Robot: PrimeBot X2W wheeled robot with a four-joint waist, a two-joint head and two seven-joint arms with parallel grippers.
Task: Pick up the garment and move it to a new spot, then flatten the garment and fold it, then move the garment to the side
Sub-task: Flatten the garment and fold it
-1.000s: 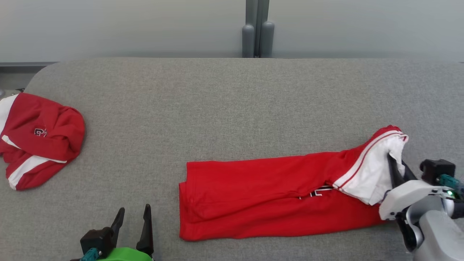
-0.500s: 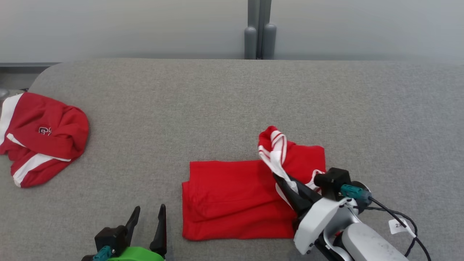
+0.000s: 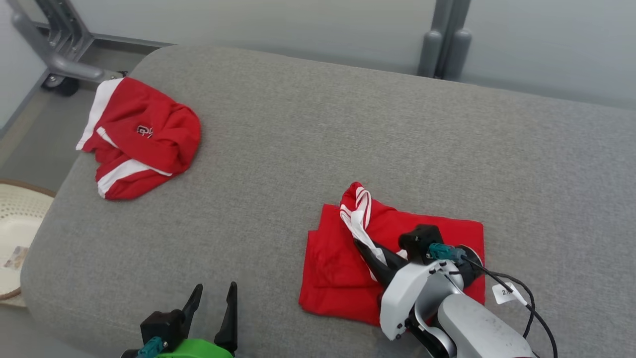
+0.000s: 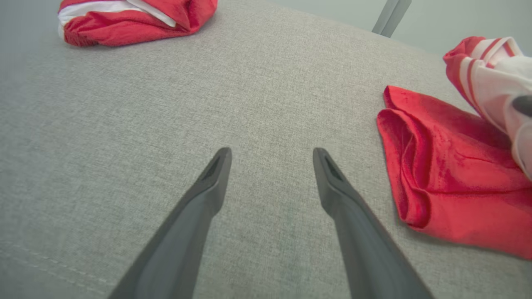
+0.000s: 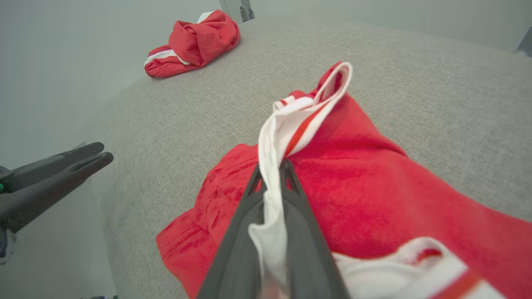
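Garment (image 3: 338,268): folded red stack, lower centre-right, on the grey worktop (image 3: 298,149).
Right gripper (image 3: 361,244): pinched tight on its white striped band (image 3: 355,219), right over the stack.
Left gripper (image 3: 215,288): spread wide, empty, lower left; stack lies to its right.

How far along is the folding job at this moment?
Done: the red garment lies doubled over in layers on the grey surface. In hand: the right gripper is shut on its white striped end, above the fold. To do: release, then move it aside; the left gripper hovers open.
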